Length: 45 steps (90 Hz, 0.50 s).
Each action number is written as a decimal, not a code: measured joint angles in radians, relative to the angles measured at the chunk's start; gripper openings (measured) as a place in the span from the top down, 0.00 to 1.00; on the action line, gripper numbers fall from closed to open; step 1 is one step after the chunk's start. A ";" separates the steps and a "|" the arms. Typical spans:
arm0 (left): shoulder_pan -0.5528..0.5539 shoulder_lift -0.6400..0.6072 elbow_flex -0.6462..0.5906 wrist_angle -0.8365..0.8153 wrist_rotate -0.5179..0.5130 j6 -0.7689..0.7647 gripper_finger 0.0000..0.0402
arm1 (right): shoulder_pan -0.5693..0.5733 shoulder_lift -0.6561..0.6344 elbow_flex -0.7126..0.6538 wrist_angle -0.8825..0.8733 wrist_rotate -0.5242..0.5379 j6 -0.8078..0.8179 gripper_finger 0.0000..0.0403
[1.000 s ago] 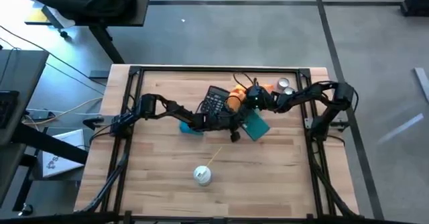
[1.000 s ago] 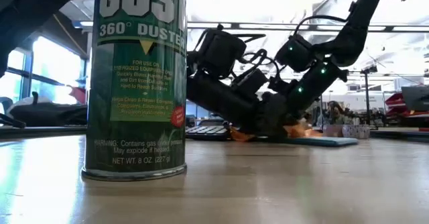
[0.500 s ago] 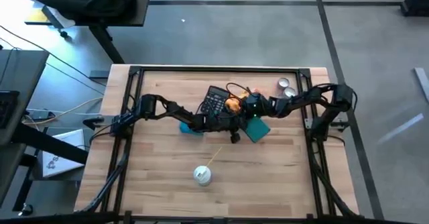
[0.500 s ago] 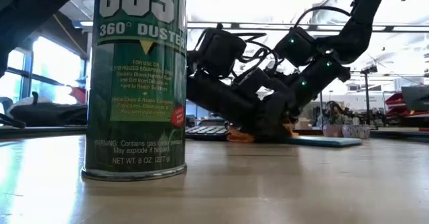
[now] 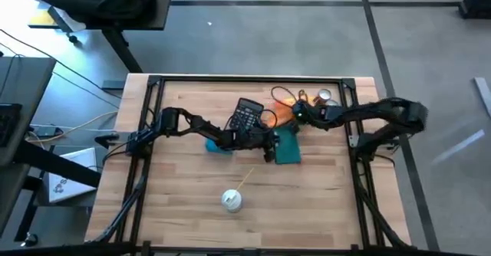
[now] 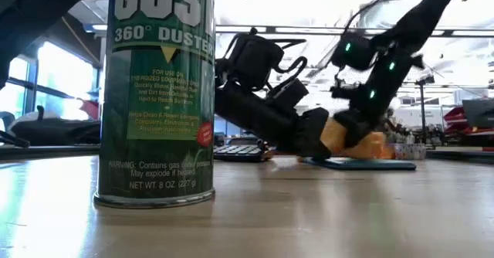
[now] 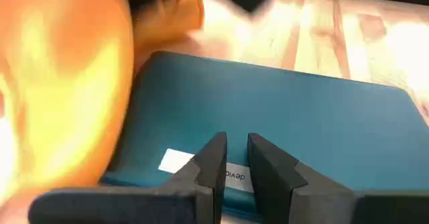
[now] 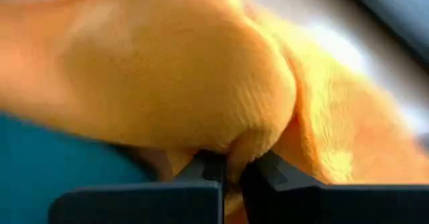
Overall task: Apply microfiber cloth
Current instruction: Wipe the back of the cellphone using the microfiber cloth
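The orange microfiber cloth (image 5: pixel 285 107) is bunched up right of the black calculator (image 5: pixel 247 118), past the far edge of a flat teal case (image 5: pixel 289 146). My right gripper (image 5: pixel 296 115) is shut on the cloth (image 8: pixel 201 83). My left gripper (image 5: pixel 268 150) reaches in from the left, its fingers (image 7: pixel 231 160) shut at the teal case's edge by a white label (image 7: pixel 175 161). In the low view the cloth (image 6: pixel 369 144) hangs under my right gripper (image 6: pixel 351 127). My left gripper's shut fingertips (image 7: pixel 216 158) come slanting down from the table's left onto the teal case's edge (image 7: pixel 201 184) beside the label. Whether they touch it, I cannot tell. My right gripper pinches a bunched fold of the cloth (image 8: pixel 234 143) between its two fingers. The cloth bulges out past the fingertips and hangs low over the teal case's far end (image 6: pixel 370 162).
A green duster can (image 5: pixel 232 201) stands near the table's front, close to the low camera (image 6: pixel 158 96). A small blue thing (image 5: pixel 215 146) lies under my left arm. Two small tins (image 5: pixel 327 97) sit at the far right. My grippers' own cables loop above the table.
My right gripper swept the cloth toward the table's left, up against the calculator, then drew it back right and toward the far edge, lifting it a little. The teal case has turned from a slanted lie to one squarer with the table. My left gripper stayed put.
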<state>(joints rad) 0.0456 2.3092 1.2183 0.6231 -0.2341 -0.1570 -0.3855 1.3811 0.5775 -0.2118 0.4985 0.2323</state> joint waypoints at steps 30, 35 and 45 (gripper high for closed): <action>0.000 -0.017 -0.002 -0.005 0.015 0.004 0.88 | 0.089 -0.141 0.001 0.042 -0.117 -0.023 1.00; 0.000 -0.018 -0.002 -0.006 0.016 0.002 0.88 | 0.092 -0.119 0.001 0.056 -0.118 -0.011 1.00; -0.005 -0.026 -0.002 -0.015 0.019 0.002 0.88 | 0.096 -0.055 0.001 0.138 -0.161 0.022 1.00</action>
<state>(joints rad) 0.0409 2.2829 1.2163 0.6080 -0.2151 -0.1555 -0.2897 1.3258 0.5785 -0.0742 0.3370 0.2543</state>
